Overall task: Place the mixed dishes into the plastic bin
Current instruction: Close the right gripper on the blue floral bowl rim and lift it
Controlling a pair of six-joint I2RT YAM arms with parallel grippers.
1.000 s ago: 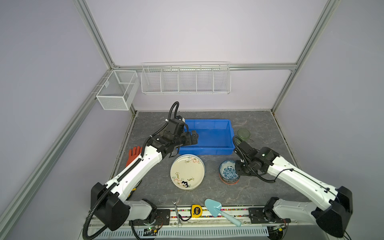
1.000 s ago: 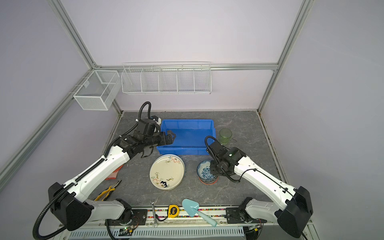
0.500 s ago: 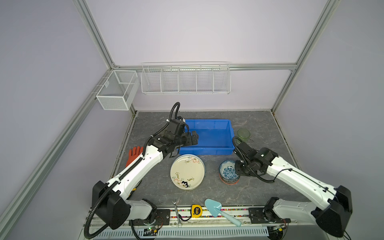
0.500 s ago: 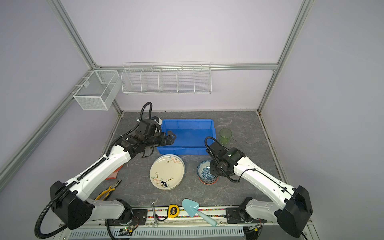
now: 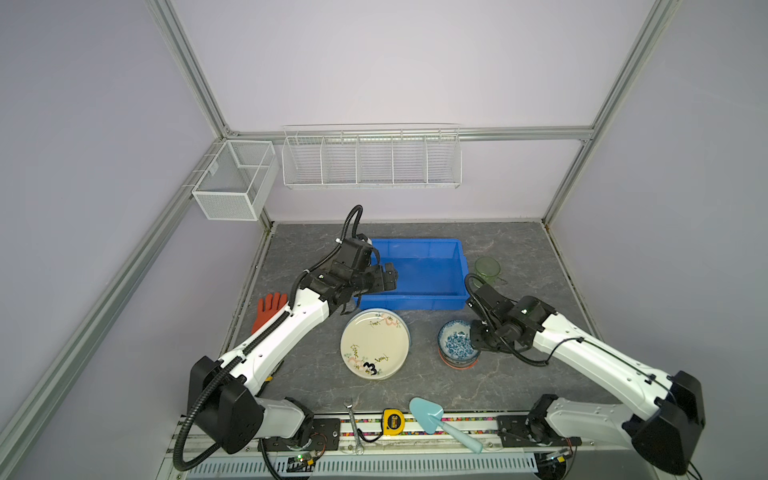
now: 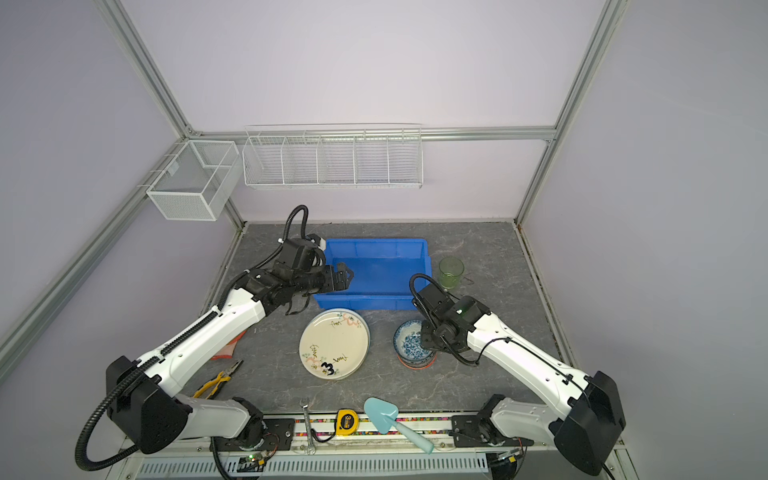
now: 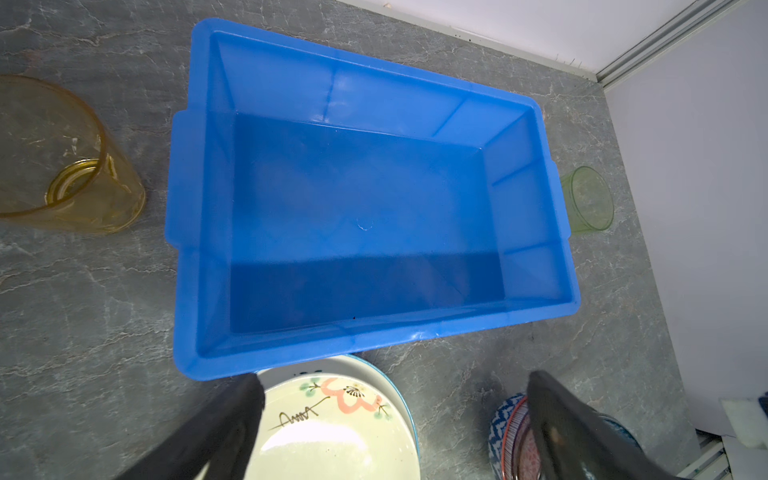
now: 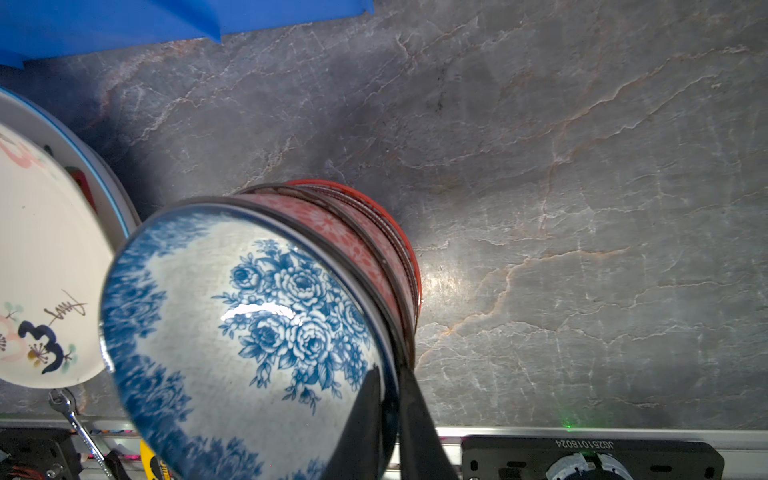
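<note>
Right wrist view: blue-white bowl (image 8: 249, 332) is pinched by right gripper (image 8: 389, 376); left gripper (image 5: 386, 277) is spread open, 9 o'clock of plastic bin (image 5: 419, 240).

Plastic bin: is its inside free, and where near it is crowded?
Bare: inside the plastic bin; table right of the blue-white bowl. Crowded: plates and bowl along the bin's front, amber cup and green cup at its ends.

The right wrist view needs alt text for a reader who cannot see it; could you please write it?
Two dark fingers pinch the rim of a blue-and-white floral bowl, the top one of a stack with red-patterned bowls beneath. Beside it on the grey marbled table are a cream plate marked 3 and a corner of the blue bin.
</note>
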